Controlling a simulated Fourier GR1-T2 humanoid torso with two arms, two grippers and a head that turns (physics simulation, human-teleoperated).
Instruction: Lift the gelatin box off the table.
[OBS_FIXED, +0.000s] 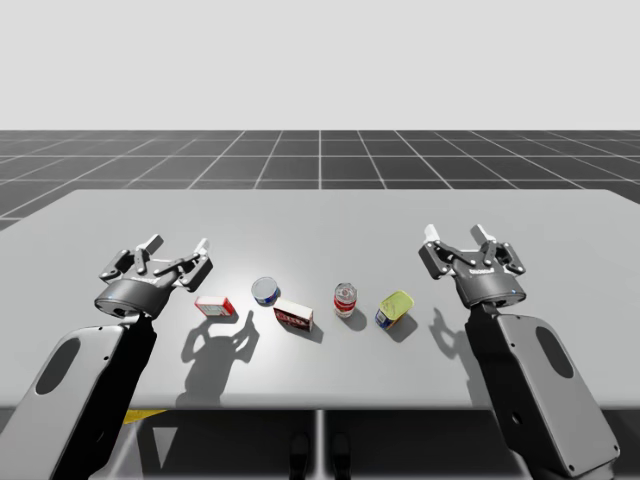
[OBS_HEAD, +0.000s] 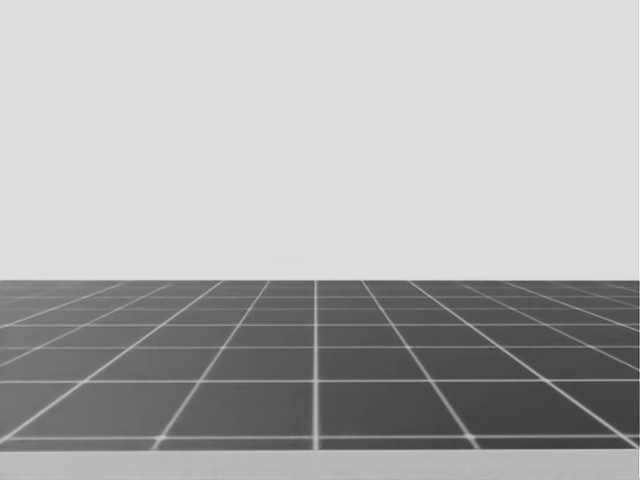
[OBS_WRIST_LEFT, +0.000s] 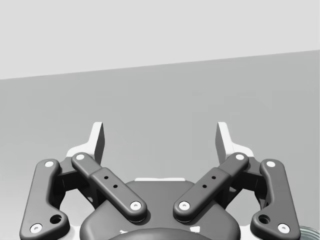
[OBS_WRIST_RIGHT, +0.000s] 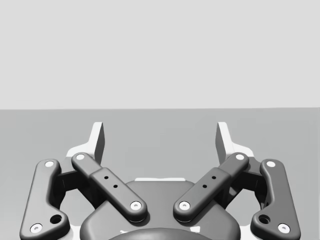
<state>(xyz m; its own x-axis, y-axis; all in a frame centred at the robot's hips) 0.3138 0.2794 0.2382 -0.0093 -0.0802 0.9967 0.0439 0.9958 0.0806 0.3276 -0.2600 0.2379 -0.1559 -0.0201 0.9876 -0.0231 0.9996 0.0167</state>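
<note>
Probably light, stiff and slick, the gelatin box (OBS_FIXED: 215, 306), lying at five o'clock from my left gripper (OBS_FIXED: 177, 246), wants pinching across its narrow sides; the fingers of it and of my right gripper (OBS_FIXED: 456, 232) gape wide, empty.

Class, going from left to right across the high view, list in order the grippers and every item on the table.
Left gripper → bright red and white box → blue-topped can → dark red box → red and white can → yellow-lidded tin → right gripper.
</note>
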